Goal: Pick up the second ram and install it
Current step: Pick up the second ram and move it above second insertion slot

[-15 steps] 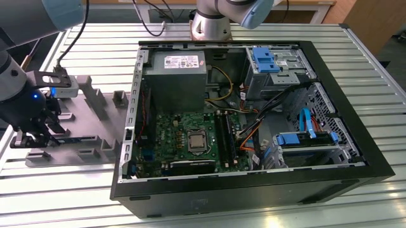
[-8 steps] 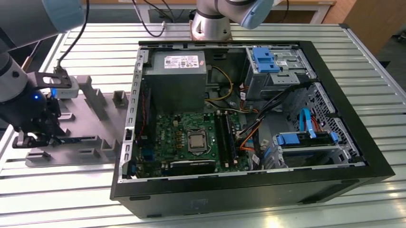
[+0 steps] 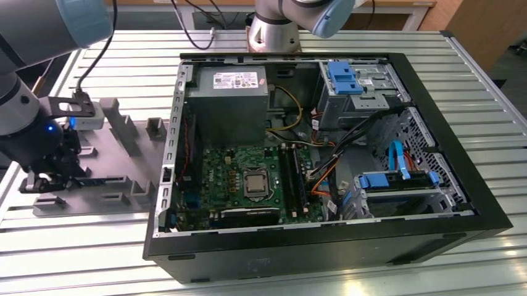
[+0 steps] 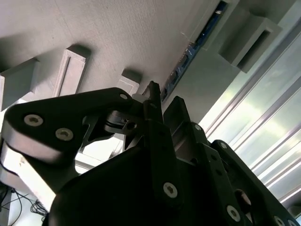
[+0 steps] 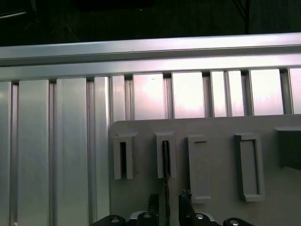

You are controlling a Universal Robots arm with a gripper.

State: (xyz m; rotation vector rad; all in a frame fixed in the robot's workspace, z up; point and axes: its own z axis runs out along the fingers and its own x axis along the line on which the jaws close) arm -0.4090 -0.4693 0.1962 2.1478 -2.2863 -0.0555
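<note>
One arm (image 3: 18,102) stands over the exterior view's left part of the surface (image 3: 82,246), its end effector (image 3: 45,180) lowered onto a grey fixture plate (image 3: 107,157).

1. End effector: in the first wrist view its two fingers (image 5: 153,201) are spread, one on each side of the second ram (image 5: 165,160), with a visible gap on at least one side. In the second wrist view the end effector (image 4: 164,96) sits at the near end of the same strip. Whether either finger touches the board cannot be told.

2. Task item: the second ram (image 4: 188,56) stands on edge in a slot holder (image 5: 164,141) of the plate, running straight ahead of the fingertips. It is seated in the fixture, not lifted.

3. Surface: ribbed aluminium slats, reflective, running under and beyond the plate in both wrist views. More grey holders stand on the plate to either side of the end effector.

4. Surroundings: an open black computer case (image 3: 329,246) lies well apart from the end effector, toward the exterior view's right, with a green motherboard (image 3: 222,172) exposed inside. Black cables (image 3: 197,28) and wooden furniture (image 3: 477,24) sit behind the far edge of the surface.
</note>
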